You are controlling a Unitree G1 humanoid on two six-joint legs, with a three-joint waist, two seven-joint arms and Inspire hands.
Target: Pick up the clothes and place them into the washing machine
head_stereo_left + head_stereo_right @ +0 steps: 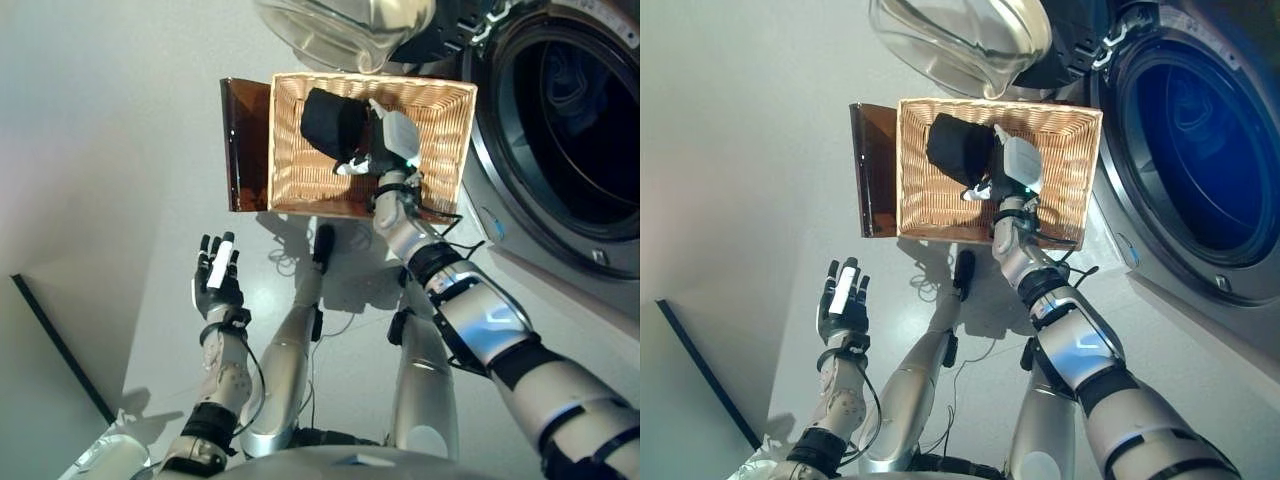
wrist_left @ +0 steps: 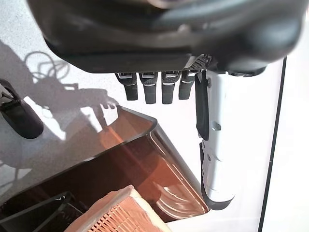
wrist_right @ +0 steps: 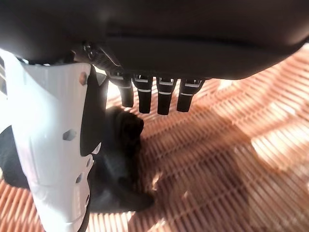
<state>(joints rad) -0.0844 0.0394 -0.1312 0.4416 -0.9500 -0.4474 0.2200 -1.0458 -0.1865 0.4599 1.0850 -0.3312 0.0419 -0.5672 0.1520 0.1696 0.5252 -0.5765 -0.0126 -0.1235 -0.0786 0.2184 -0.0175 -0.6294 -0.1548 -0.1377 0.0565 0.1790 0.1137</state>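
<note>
A black garment (image 1: 333, 123) lies bunched in a soft, dark lump inside the woven wicker basket (image 1: 445, 130), toward the basket's left half, its folds too dark to read. The basket is pale straw-coloured with a ribbed weave and stands on a brown translucent table just beside the front-loading washing machine (image 1: 560, 150), whose round drum opening is dark and whose clear door (image 1: 340, 30) hangs open above the basket. The brown translucent table sticks out past the basket's left side.

The right hand (image 1: 385, 150) is down in the basket, right next to the garment. In the right wrist view its fingers (image 3: 147, 99) are straight and hold nothing, with the black cloth just past them beside the white-covered thumb.

The left hand (image 1: 217, 275) hangs over the floor, well apart from the basket, fingers straight and empty.
</note>
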